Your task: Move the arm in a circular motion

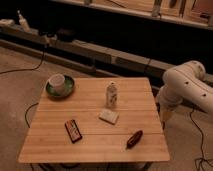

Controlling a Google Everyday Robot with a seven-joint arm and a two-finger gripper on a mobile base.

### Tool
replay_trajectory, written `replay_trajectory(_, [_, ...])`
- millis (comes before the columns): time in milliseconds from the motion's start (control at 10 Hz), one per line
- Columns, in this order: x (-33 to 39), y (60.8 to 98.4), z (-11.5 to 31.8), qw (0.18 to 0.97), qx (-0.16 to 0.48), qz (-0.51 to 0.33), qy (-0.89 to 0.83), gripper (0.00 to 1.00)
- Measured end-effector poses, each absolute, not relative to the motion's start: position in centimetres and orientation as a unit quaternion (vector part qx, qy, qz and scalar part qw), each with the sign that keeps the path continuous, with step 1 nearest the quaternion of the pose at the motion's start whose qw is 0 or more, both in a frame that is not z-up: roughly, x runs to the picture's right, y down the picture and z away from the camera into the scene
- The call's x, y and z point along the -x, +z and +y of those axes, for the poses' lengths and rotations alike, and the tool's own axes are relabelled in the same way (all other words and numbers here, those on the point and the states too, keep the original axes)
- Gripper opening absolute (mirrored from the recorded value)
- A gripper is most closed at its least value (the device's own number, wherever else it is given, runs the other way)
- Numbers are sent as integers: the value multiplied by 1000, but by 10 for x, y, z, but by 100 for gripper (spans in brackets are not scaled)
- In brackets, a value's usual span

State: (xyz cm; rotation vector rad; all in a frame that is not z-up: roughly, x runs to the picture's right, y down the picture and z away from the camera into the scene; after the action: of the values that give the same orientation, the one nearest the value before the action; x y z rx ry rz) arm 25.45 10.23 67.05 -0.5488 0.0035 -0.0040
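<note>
**Wooden table, arm folded beyond its right edge**

Dim workshop floor, trailing cables, a slatted table (90, 147). The arm (187, 82) looks rigid and heavy and hangs just off the table's right edge. It drives itself, so nothing needs grasping. Its gripper (165, 114) points down beside that edge with nothing visibly in it; whether it is open or closed cannot be told. A small bottle (112, 93) stands mid-table, its label unreadable.

Dim, warm light overall. Glare on my arm (186, 85), far side dark. My tool (164, 115) shaded at counter (100, 145) right edge.
</note>
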Motion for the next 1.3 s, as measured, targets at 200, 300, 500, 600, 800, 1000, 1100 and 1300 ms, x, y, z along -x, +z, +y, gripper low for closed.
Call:
replay_trajectory(200, [-209, 655, 101, 963, 264, -29, -42, 65])
replay_trajectory(300, [-182, 647, 101, 961, 262, -52, -65, 65])
replay_trajectory(500, [-135, 637, 101, 953, 267, -106, -96, 65])
replay_trajectory(600, [-114, 634, 100, 947, 273, -131, -112, 65])
replay_trajectory(800, [-85, 639, 86, 933, 280, -177, -138, 65])
replay_trajectory(1000, [-65, 658, 56, 924, 273, -199, -181, 65])
replay_trajectory(1100, [-65, 665, 44, 922, 270, -199, -191, 65])
replay_trajectory(1300, [-84, 687, 8, 928, 260, -182, -197, 65])
